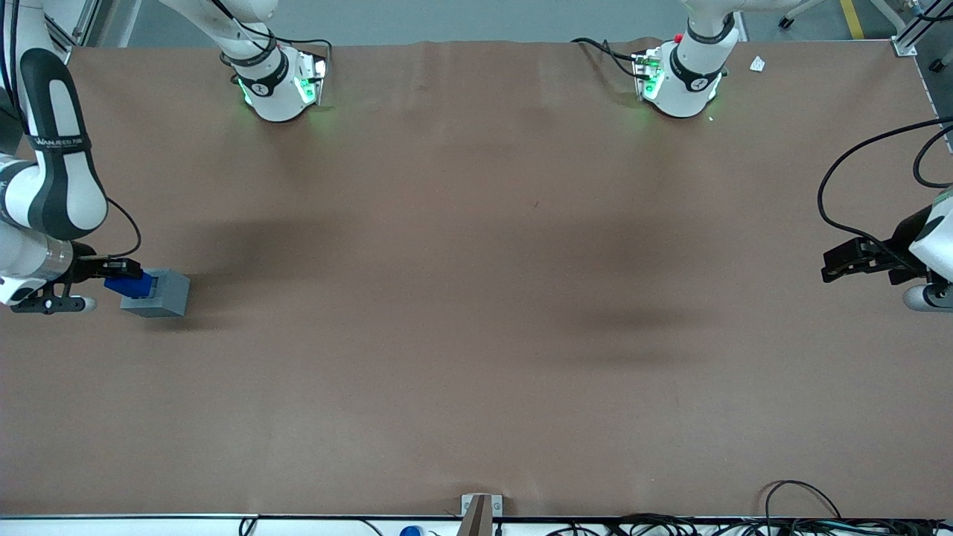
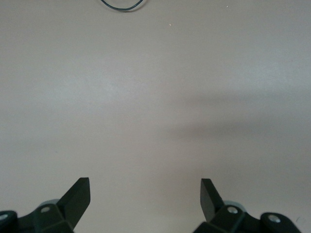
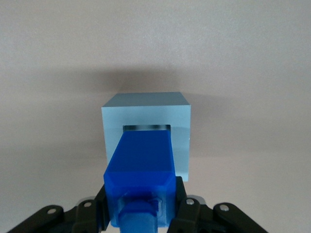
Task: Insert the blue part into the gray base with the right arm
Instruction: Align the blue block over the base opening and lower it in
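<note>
My gripper [image 1: 125, 281] reaches in sideways, low over the table at the working arm's end, and is shut on the blue part [image 1: 132, 286]. The blue part lies level and points at the gray base [image 1: 165, 292], which rests on the brown table cover. In the right wrist view the black fingers [image 3: 181, 206] clamp both sides of the blue part [image 3: 144, 155] at my gripper [image 3: 141, 208]. Its leading end meets the square socket [image 3: 146, 127] in the face of the gray base [image 3: 182, 141] turned toward the gripper. How deep it sits in the socket is hidden.
Two white arm bases [image 1: 279, 85] [image 1: 681, 78] stand at the table edge farthest from the front camera. The parked arm's black gripper [image 1: 856, 260] hangs at the other end. Cables [image 1: 804, 514] lie along the nearest edge. A white scrap [image 1: 757, 65] lies near one base.
</note>
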### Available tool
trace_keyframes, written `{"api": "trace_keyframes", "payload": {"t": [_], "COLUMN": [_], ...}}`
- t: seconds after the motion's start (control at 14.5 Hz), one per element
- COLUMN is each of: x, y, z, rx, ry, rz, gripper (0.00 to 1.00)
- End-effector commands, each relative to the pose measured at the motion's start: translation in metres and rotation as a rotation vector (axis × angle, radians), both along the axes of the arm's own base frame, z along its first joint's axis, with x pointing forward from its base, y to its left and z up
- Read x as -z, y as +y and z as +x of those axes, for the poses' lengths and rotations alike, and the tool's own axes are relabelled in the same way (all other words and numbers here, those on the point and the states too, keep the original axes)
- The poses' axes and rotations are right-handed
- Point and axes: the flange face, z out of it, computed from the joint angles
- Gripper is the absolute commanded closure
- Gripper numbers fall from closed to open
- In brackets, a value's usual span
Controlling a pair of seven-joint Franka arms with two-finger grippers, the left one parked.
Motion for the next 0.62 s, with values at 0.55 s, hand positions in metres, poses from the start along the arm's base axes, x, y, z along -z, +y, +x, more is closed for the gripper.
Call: {"api": "trace_keyframes", "payload": {"t": [0.55], "x": [0.0015], "y": [-0.0002], "z": [-0.009], "rx": [0.004], "ry": [-0.005], "rz": [0.021], "gripper": [0.94]}}
